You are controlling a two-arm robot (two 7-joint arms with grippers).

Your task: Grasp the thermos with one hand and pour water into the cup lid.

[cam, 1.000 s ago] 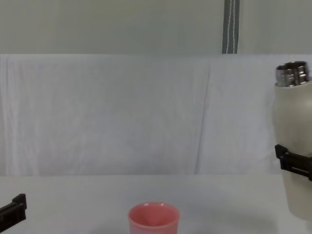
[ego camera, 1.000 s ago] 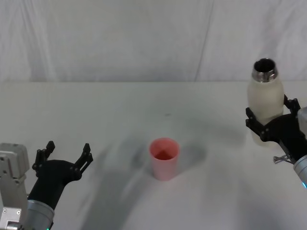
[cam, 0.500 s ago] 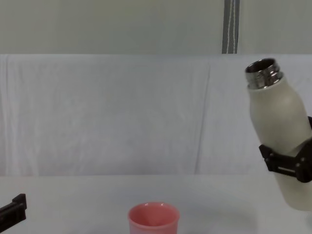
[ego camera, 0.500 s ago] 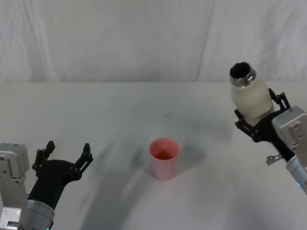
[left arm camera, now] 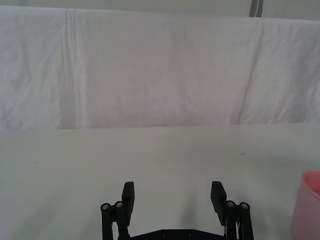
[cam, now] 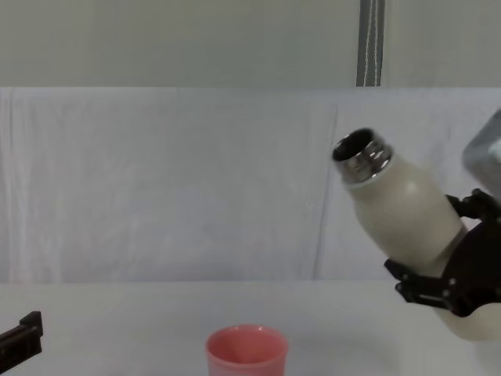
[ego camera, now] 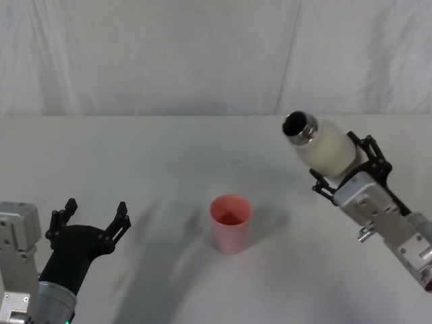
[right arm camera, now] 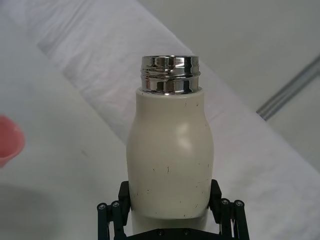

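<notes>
The cream-white thermos is held in the air at the right, tilted with its open steel neck pointing left toward the cup lid. My right gripper is shut on its lower body; the chest view shows the thermos leaning left, clamped by the right gripper. In the right wrist view the black fingers hug the thermos. The pink cup lid stands upright at the table's middle, left of and below the neck. My left gripper rests open at the near left, holding nothing.
A white cloth covers the table and hangs as a backdrop behind it. Bare cloth lies on every side of the cup lid. In the left wrist view the cup lid's pink edge is at the side, beyond the open left gripper.
My right gripper has carried the thermos left toward the cup lid and tipped it from upright to a strong leftward lean. The left gripper and cup lid stayed put.
</notes>
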